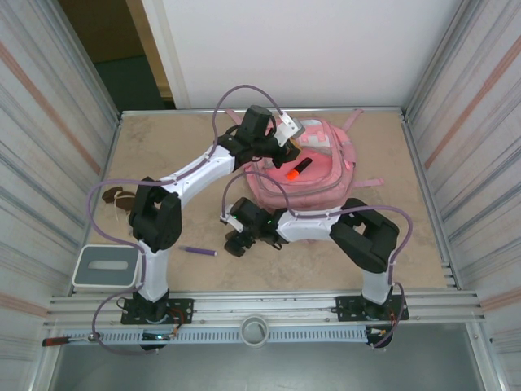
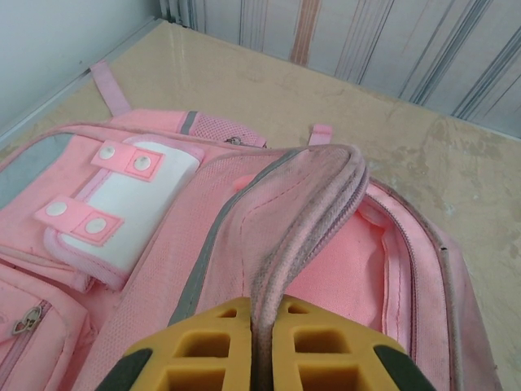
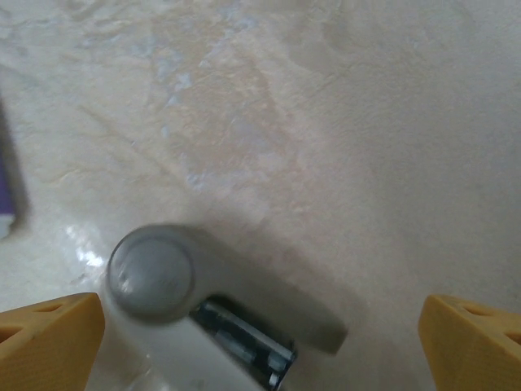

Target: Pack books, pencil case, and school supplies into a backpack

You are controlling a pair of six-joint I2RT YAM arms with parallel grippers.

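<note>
The left arm [image 1: 191, 175] rises from its base, bends at the elbow and reaches over the far-left corner of the backpack [image 1: 326, 183]. The left pincer [image 2: 260, 326] is clamped on the backpack's zip rim, with its yellow fingers [image 2: 203, 354] pressed against either side of the fabric. The right arm [image 1: 326, 226] folds low and leftward along the backpack's near edge. The right pincer [image 1: 236, 241] points downward just off the backpack's near-left corner, its jaws spread wide and gripping nothing.
</note>
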